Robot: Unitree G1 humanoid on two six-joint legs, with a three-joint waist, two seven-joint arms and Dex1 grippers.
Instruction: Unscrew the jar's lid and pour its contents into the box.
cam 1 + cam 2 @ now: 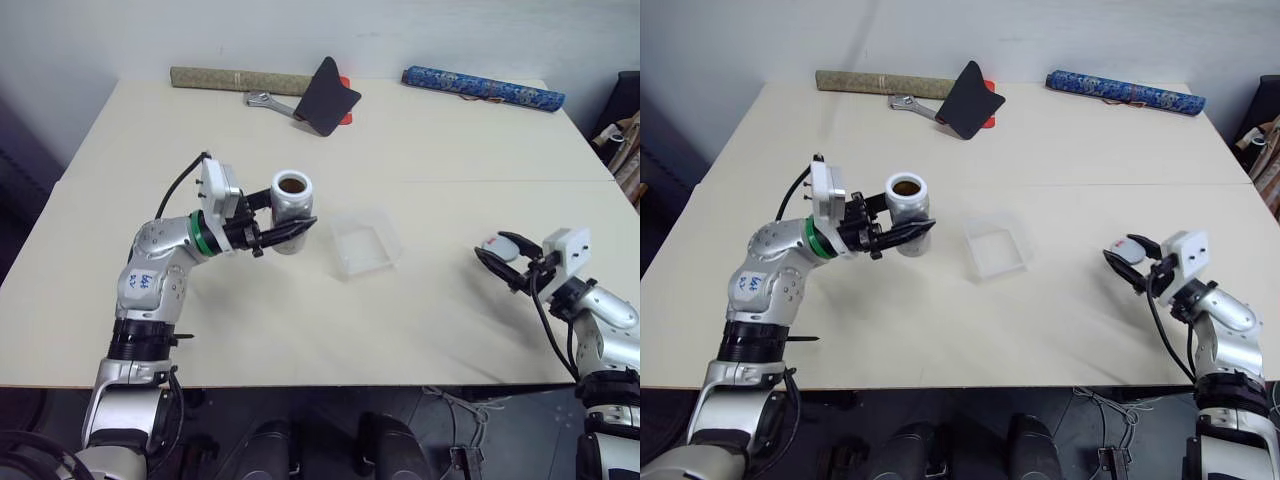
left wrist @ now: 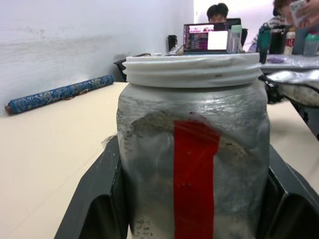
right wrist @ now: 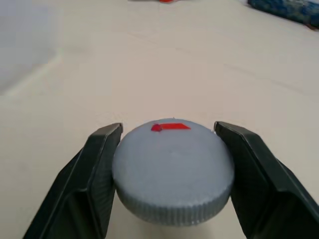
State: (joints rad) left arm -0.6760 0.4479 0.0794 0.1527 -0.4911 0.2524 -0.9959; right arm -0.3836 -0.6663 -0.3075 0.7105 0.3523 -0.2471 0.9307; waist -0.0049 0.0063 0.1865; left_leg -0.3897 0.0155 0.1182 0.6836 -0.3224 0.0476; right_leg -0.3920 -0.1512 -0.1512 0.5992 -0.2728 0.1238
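Left pincer (image 1: 285,232) clamps the open jar (image 1: 291,208) upright beside the box (image 1: 365,243); right pincer (image 1: 506,262), near the surface's right edge, grips the lid (image 1: 495,243); tipping short would spill contents

Left gripper (image 1: 902,236) holds the open jar (image 1: 907,213) upright — beside the box (image 1: 996,244).

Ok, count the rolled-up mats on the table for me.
2. A tan roll lies along the far edge on the left, and a blue patterned roll lies along the far edge on the right.
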